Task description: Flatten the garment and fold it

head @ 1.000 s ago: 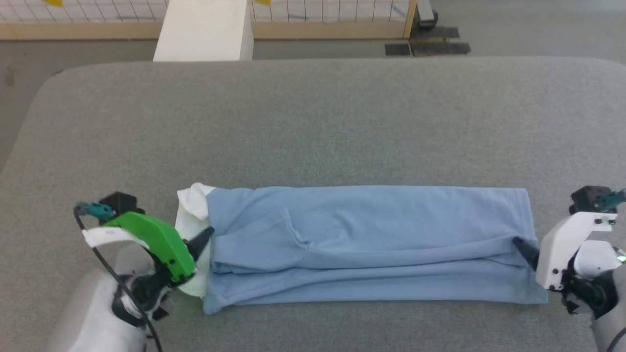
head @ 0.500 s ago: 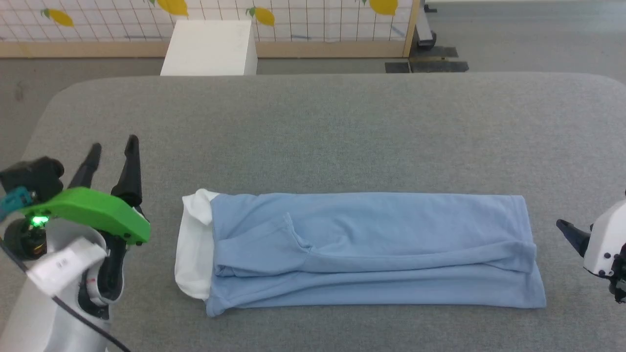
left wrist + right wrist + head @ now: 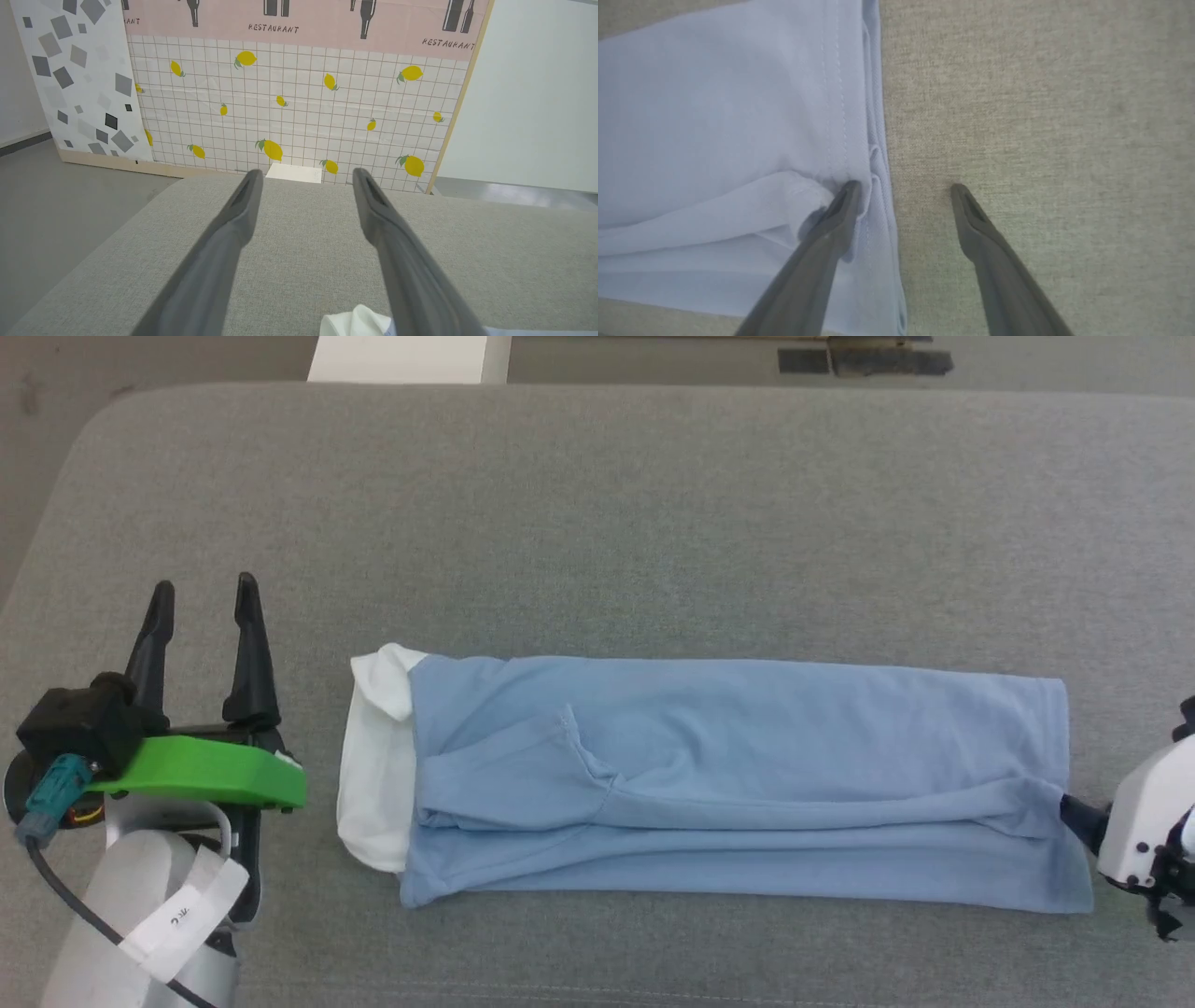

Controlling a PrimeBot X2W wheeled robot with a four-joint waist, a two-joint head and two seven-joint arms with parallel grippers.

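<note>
Grey fabric worktop (image 3: 597,523) under me. White box (image 3: 406,345) past its far edge, 11 o'clock. Behind: lemon-grid panel (image 3: 299,107), pink RESTAURANT strip (image 3: 303,23) above; grey-squares panel (image 3: 79,79) at 10, white wall (image 3: 537,93) at 2. Grey floor (image 3: 70,196).

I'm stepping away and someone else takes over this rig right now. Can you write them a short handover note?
Left gripper: open and empty, beside the white end of the garment, clear of it.
Right gripper: open at the hem end, one finger over the cloth, the other over the bare grey tabletop; nothing clamped.
Garment: lies flat across the tabletop as a long narrow band.
Done: flattened and folded lengthwise.
Left: probably fold the band across, end to end, into a compact packet.
</note>
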